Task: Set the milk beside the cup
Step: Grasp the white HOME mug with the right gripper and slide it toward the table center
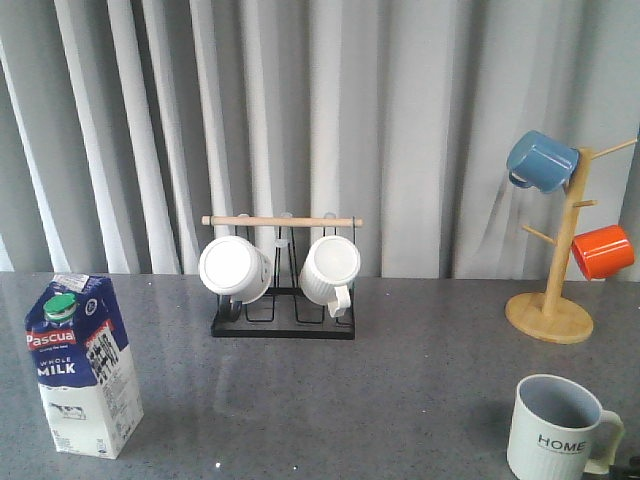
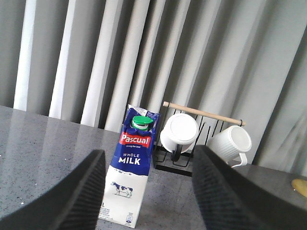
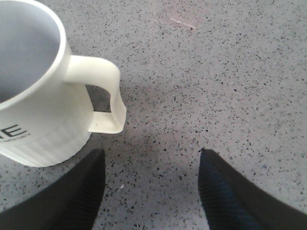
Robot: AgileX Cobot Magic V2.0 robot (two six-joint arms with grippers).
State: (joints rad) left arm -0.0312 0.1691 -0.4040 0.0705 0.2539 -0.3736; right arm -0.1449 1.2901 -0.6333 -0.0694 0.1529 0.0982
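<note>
1. Front view, foreground: the cup (image 1: 556, 428), a pale smooth-sided mug lettered "HOME", is seen upright at the near right of the grey speckled counter (image 1: 330, 400), handle turned to the right.
2. Front view, near left: the milk (image 1: 83, 365), a blue-and-white carton with a green cap, is shown standing upright, well apart from the cup across the counter.
3. Front view, rear: a black wire rack (image 1: 283, 318) with a wooden bar carries two white mugs (image 1: 235, 269) on their sides; a wooden mug tree (image 1: 560, 250) at the right holds a blue mug (image 1: 541, 160) and an orange mug (image 1: 603, 251). Pleated grey curtains (image 1: 400, 120) close the background.
4. Left wrist view: the left end effector (image 2: 148, 191) is shown with its dark fingers (image 2: 72, 201) spread apart, nothing between them; the carton is framed beyond the gap, untouched.
5. Right wrist view: the right end effector (image 3: 151, 191) is likewise seen parted and unloaded, above bare counter just beside the cup's handle (image 3: 103, 96).
</note>
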